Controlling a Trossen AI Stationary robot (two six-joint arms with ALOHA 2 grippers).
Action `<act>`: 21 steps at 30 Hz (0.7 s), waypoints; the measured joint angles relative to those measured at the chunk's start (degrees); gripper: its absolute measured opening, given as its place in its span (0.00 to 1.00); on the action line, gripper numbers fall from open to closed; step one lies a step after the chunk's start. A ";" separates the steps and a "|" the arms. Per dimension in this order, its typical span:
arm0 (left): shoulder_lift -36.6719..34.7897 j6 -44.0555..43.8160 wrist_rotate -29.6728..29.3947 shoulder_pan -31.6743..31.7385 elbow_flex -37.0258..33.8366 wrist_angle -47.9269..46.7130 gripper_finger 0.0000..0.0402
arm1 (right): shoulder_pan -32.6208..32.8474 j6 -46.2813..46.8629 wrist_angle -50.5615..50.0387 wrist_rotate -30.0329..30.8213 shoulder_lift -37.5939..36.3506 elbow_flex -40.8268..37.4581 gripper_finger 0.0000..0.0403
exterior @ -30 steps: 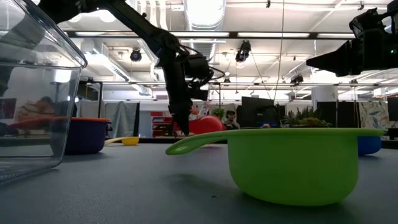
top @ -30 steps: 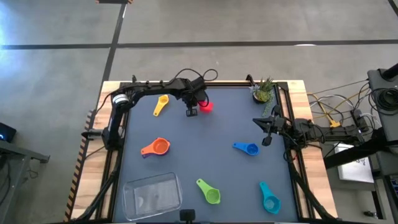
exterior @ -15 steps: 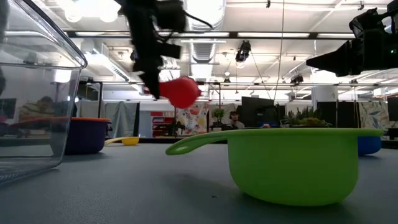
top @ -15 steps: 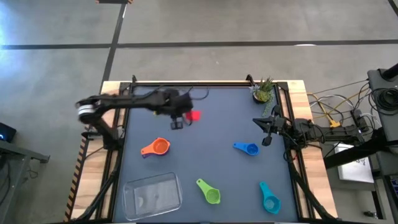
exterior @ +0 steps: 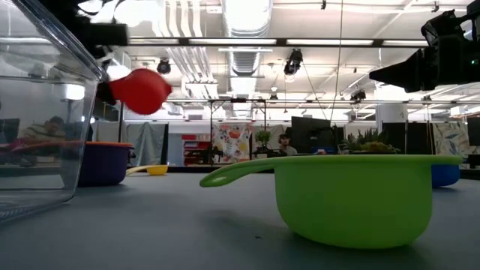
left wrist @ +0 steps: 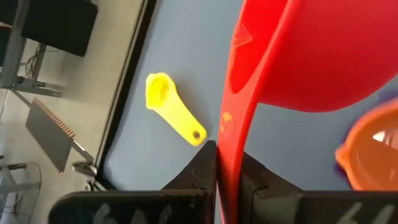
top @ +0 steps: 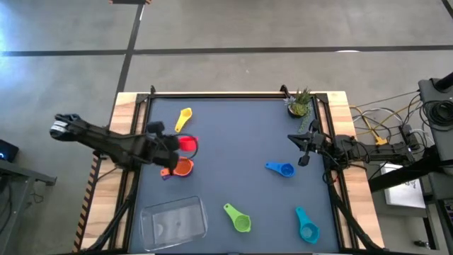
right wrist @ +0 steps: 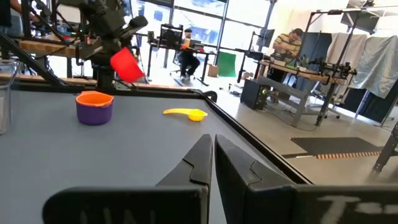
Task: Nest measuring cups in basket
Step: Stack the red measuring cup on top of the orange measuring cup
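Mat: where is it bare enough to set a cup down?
The middle is bare, between the yellow cup, blue cup and green cup. The far edge between yellow cup and plant is free too. It is crowded by the orange cup, where the left end effector holds the red cup.

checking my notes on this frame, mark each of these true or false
1. The left gripper holds the red cup by its handle. True.
2. The red cup rests on the table. False: the low view shows it in the air.
3. The basket already has cups in it. False: it is empty.
4. The orange cup sits nested in a purple cup. True.
5. The right gripper holds the blue cup. False: it waits by the table's right edge, shut on nothing.
6. The yellow cup lies alone on the table. True.
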 joint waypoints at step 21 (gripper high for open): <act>12.23 -16.60 6.89 -11.06 2.98 -11.74 0.00 | 0.00 0.00 0.00 0.00 0.00 0.00 0.02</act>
